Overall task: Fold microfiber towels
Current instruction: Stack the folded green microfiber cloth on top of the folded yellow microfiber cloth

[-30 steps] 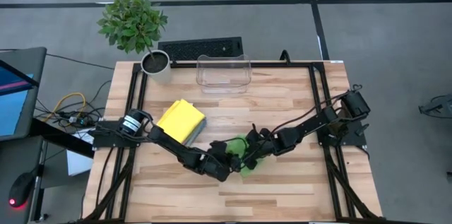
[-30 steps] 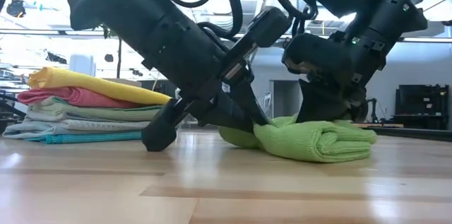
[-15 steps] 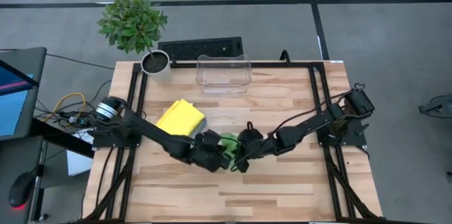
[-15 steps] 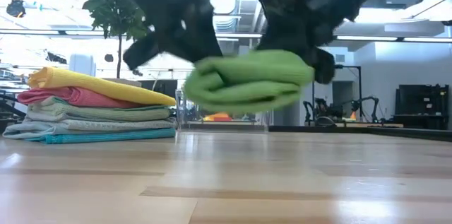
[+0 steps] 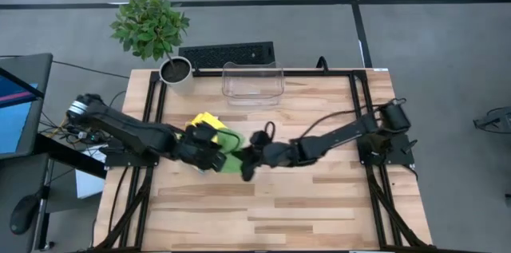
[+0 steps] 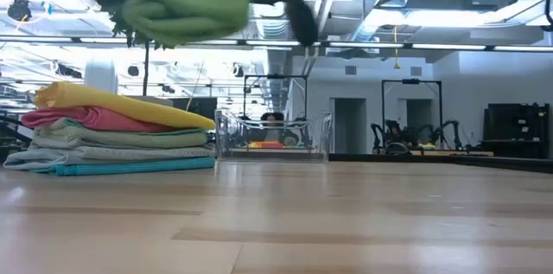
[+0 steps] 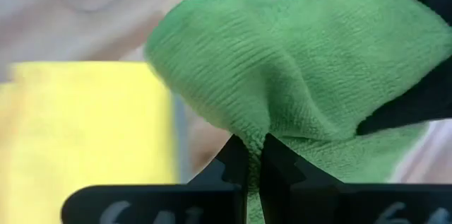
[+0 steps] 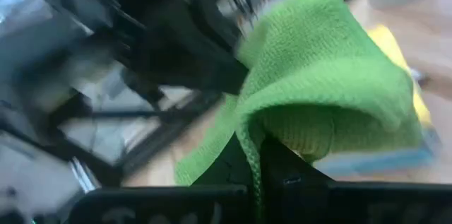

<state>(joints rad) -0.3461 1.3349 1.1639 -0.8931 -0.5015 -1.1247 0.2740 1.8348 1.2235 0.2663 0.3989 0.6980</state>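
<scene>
The lime green towel [image 5: 229, 160], folded into a thick bundle, hangs in the air between both grippers, well above the wooden table [image 5: 319, 205] and just beside the stack of folded towels [image 6: 112, 131], at its edge nearer the table's middle. The left gripper [image 7: 251, 160] has its fingers pressed together on a pinch of the green cloth (the fabric bunches right at the tips), on the side of the towel toward the stack. The right gripper [image 8: 253, 155] pinches the towel's other side, away from the stack. The yellow towel [image 5: 201, 122] tops the stack, pink, pale green, grey and teal beneath. Beyond the stack, at the table's far edge, sits the clear plastic bin [image 5: 252, 82]
</scene>
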